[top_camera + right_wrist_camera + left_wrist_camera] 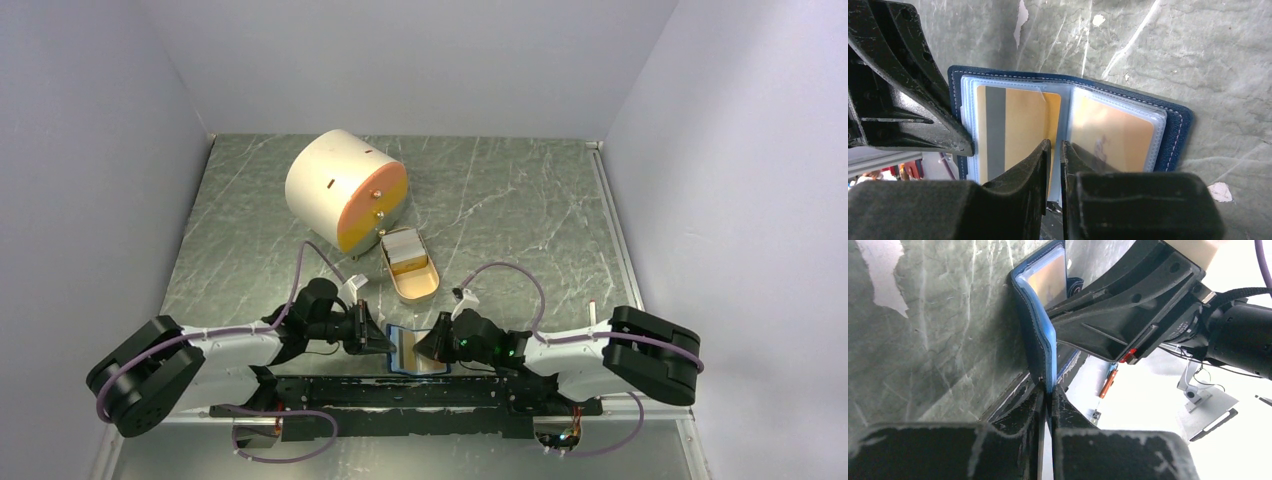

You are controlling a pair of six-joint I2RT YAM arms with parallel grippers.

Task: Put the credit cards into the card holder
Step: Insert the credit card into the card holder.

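No writing or number is legible anywhere

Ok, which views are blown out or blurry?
Left wrist: the background right of the card holder is blown out white, near jaws blurred. Right wrist: card holder sharp, mild sheen on its clear sleeves. Top external: even light, soft shadows.
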